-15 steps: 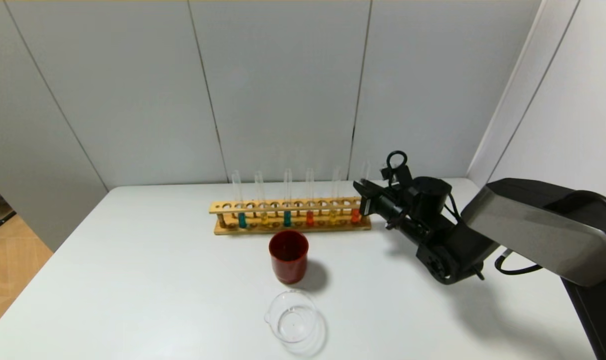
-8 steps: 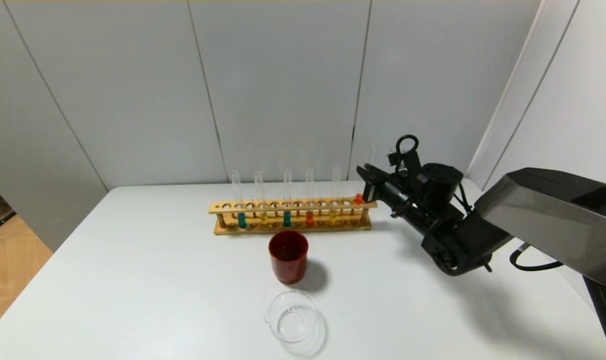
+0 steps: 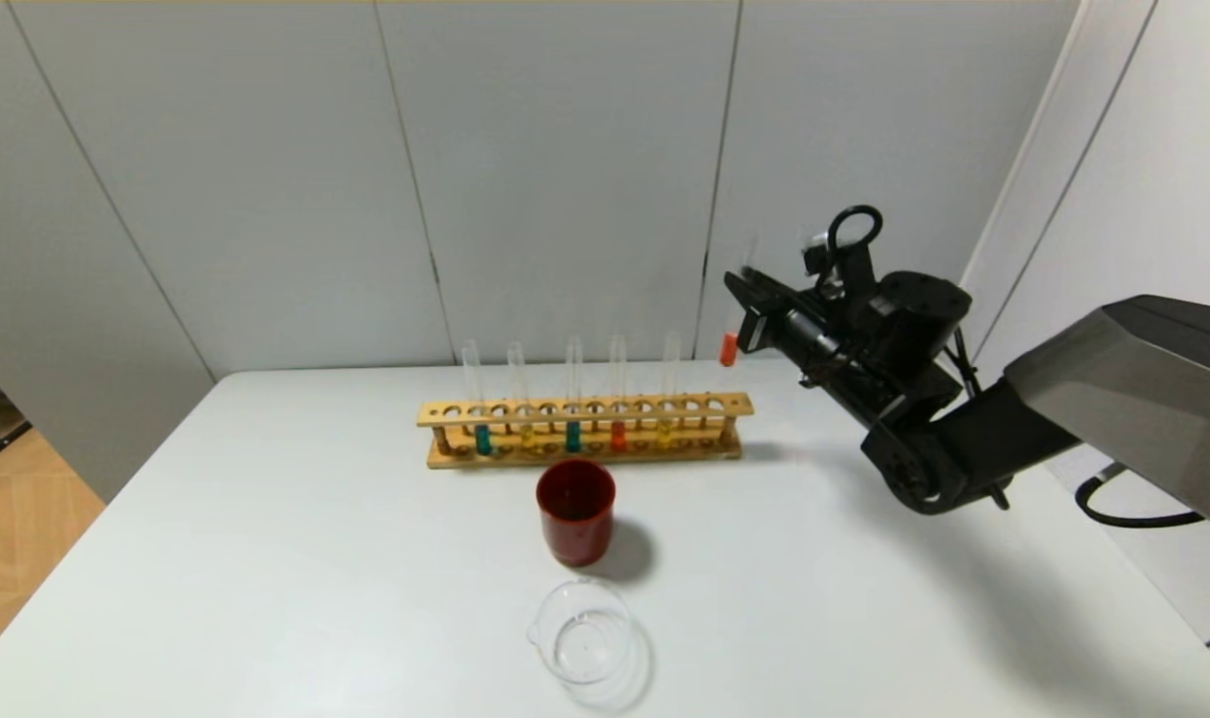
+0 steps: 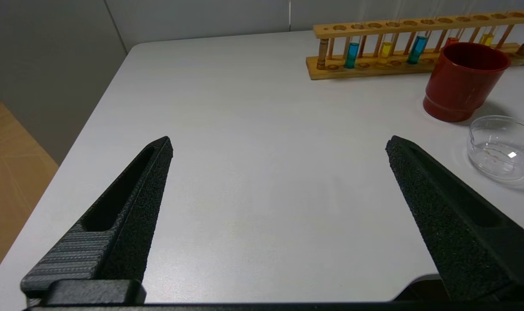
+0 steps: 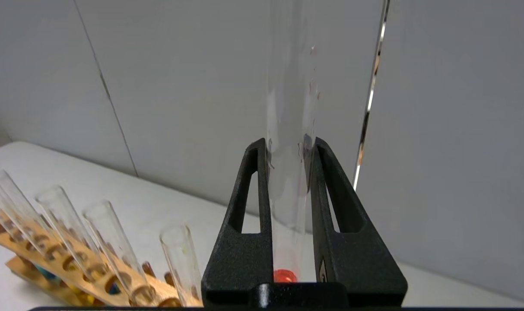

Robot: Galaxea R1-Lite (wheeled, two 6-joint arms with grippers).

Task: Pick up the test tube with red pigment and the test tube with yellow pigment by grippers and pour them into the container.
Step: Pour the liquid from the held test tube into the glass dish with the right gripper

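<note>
Red test tube (image 3: 729, 348) upright, clamped in right gripper (image 3: 746, 289).

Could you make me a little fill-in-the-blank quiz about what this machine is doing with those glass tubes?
1. The right gripper is shut on a test tube holding ____ liquid.
2. That tube hangs above the ____ end of the wooden rack.
3. The rack now holds ____ tubes.
4. The clear glass dish sits nearer the robot than the ____ cup.

Missing words: red; right; five; red
</note>
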